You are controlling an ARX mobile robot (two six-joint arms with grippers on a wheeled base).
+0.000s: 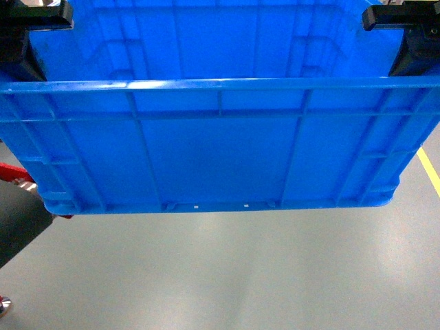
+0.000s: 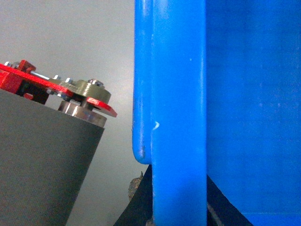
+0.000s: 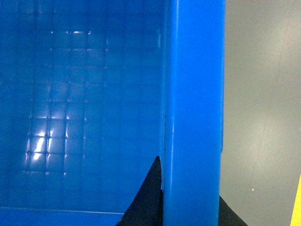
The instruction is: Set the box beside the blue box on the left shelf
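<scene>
- The large bright blue open-top rectangular plastic crate (image 1: 220,144) fills most of the head view, held off the grey floor (image 1: 240,275) with its ribbed near wall facing the camera and tilted.
- Two small notches sit at the crate's base edge; a thick rim runs across the top of the near wall.
- Left gripper (image 1: 31,27): black, at the crate's upper left corner, on the left rim. In the left wrist view the fingers (image 2: 136,197) show dark on either side of the blue rim wall (image 2: 178,117), closed against it.
- Right gripper (image 1: 405,27): black, at the upper right corner, on the right rim. In the right wrist view the dark fingers (image 3: 146,197) straddle the rim wall (image 3: 193,117), clamped onto it; the crate's gridded inner floor (image 3: 70,117) lies to the left.
- A red metal plate with bolts (image 2: 56,89) sits atop a dark grey body (image 2: 42,160), left of the crate and apart from it.
- A yellow floor line (image 1: 430,172) runs at the right edge of the head view.
- No shelf is in view.
</scene>
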